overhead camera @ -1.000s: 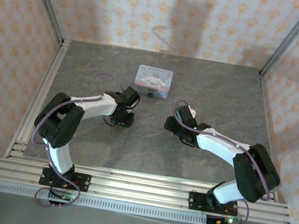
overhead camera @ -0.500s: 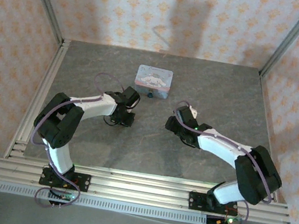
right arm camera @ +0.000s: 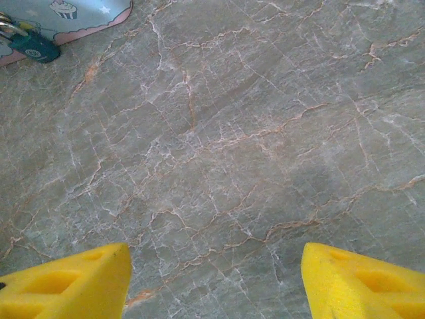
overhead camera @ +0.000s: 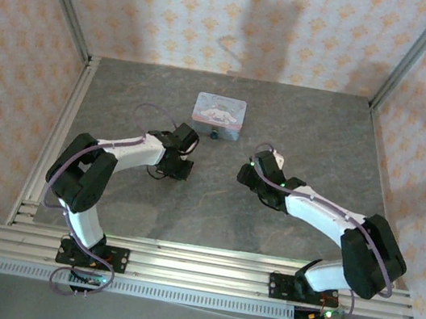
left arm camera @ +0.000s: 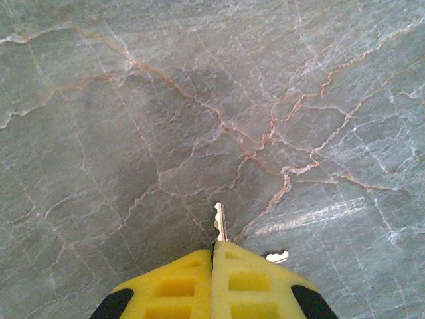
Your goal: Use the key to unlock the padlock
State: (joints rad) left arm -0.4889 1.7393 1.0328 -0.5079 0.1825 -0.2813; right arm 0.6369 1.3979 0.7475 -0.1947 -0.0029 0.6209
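Observation:
The key (left arm camera: pixel 220 222) is a thin silver sliver whose toothed blade sticks out from between the yellow fingers of my left gripper (left arm camera: pixel 213 249), which is shut on it just above the grey stone table. A second silver bit (left arm camera: pixel 277 256) peeks out beside the right finger. In the top view the left gripper (overhead camera: pixel 176 171) sits left of centre. The padlock (right arm camera: pixel 30 43), small and dark teal, lies against the pastel tin (right arm camera: pixel 66 16) at the far left of the right wrist view. In the top view the padlock (overhead camera: pixel 214 135) lies in front of the tin. My right gripper (right arm camera: pixel 216 266) stands open and empty over bare table.
The blue-pink tin (overhead camera: pixel 219 113) stands at the back middle of the table. Patterned walls and aluminium posts (overhead camera: pixel 62 11) close in three sides. A rail (overhead camera: pixel 194 271) runs along the near edge by the arm bases.
The left gripper's fingers have closed the last bit onto the key. The right arm has crept slightly forward and right.

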